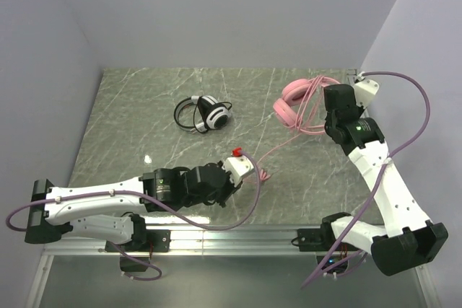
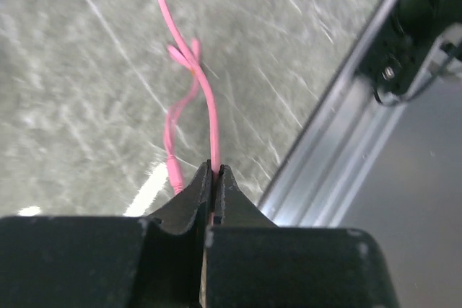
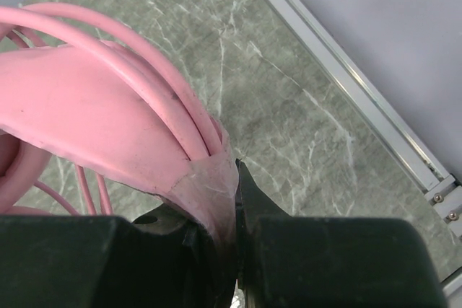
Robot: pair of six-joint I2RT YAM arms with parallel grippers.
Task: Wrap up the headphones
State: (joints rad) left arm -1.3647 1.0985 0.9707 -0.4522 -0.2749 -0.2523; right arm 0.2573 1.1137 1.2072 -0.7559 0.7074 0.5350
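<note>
So the whole thing hinges on the line between the two grippers. The right gripper (image 3: 232, 171) is clamped hard on the padded headband of the pink headset (image 3: 86, 106), an all-pink over-ear wired pair. A few turns of cord already lie across that band right next to its tips. The left gripper (image 2: 215, 174) is pinched shut on the thin pink cable (image 2: 206, 91), which runs straight ahead out of its tips and off toward the right gripper. From overhead the cord looks drawn out nearly straight rather than slack. A loose loop of the same cord curls just beside the left tips, maybe ending in the plug, but it's too blurry to be sure. So the cord's long axis points from the left gripper to the headband. The left arm has the free run, and the right one looks like the holder. The next turn probably needs the left arm to carry the cord over the band. The black-and-white headset (image 1: 204, 115), over-ear with its black cord looped beside it, sits well ahead of the left gripper, apart from all this. The surface is a grey-green marbled table (image 1: 123, 135), with an aluminium rail (image 2: 325, 156) close beside the left gripper and plain pale walls (image 1: 216, 12) around.
</note>
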